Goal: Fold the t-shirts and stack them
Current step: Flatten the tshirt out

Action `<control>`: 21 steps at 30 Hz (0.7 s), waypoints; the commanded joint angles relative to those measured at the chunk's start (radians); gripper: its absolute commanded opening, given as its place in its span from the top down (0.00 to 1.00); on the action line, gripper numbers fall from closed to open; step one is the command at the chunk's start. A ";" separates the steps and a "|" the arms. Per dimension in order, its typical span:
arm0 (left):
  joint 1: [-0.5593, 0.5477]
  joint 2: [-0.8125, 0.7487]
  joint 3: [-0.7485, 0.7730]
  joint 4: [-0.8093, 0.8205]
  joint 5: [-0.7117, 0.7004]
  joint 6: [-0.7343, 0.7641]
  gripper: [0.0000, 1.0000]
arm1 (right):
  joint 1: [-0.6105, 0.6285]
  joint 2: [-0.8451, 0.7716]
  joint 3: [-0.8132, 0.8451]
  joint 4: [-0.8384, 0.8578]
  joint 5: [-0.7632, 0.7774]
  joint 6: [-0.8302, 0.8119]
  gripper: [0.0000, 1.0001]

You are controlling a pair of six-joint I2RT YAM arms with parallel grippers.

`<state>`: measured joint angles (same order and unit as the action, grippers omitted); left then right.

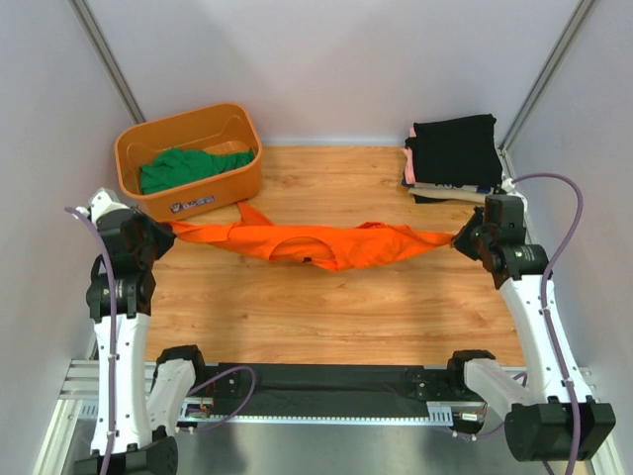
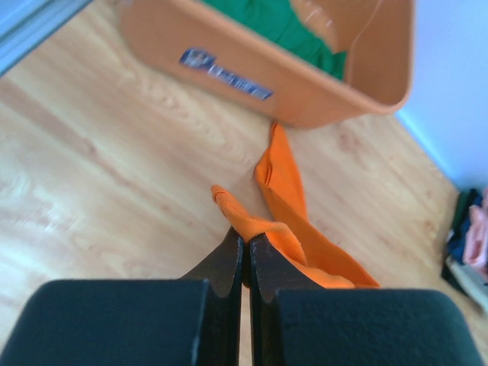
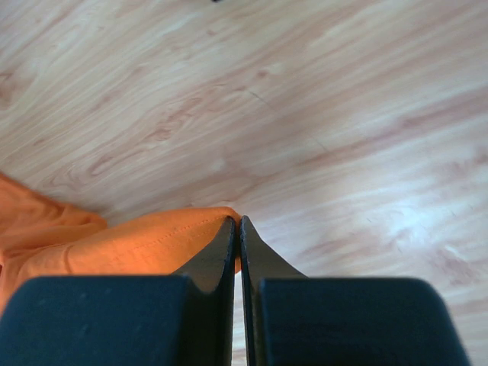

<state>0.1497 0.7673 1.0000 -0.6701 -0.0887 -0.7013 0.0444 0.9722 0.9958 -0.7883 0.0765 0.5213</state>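
Note:
A bright orange t-shirt (image 1: pixel 316 244) hangs stretched between my two grippers, sagging in the middle just above the wooden table. My left gripper (image 1: pixel 168 231) is shut on its left end; in the left wrist view the jaws (image 2: pixel 245 238) pinch a fold of the orange t-shirt (image 2: pixel 286 198). My right gripper (image 1: pixel 460 239) is shut on its right end, seen in the right wrist view (image 3: pixel 237 222) with the orange cloth (image 3: pixel 114 240) to the left. A green t-shirt (image 1: pixel 183 166) lies in the orange basket (image 1: pixel 223 188). A stack of folded shirts (image 1: pixel 455 158), black on top, sits at the back right.
The orange plastic basket (image 2: pixel 252 72) stands at the back left, close to my left gripper. White walls close in both sides and the back. The black rail with the arm bases (image 1: pixel 326 391) runs along the near edge.

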 commanded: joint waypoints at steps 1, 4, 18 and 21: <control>0.022 -0.028 -0.044 -0.135 -0.006 0.040 1.00 | -0.095 -0.027 0.000 -0.077 -0.024 0.009 1.00; 0.022 -0.043 -0.058 -0.149 0.029 0.033 1.00 | -0.129 -0.055 -0.017 -0.081 -0.061 0.011 1.00; -0.068 -0.316 -0.313 -0.157 0.400 -0.242 1.00 | -0.494 0.141 -0.028 0.078 -0.337 0.160 1.00; -0.211 -0.437 -0.385 -0.160 0.420 -0.345 0.95 | -0.525 0.276 0.099 0.100 -0.262 0.175 1.00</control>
<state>0.0418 0.4351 0.6468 -0.8364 0.2489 -0.8940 -0.4549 1.1843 0.9730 -0.7952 -0.2016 0.6495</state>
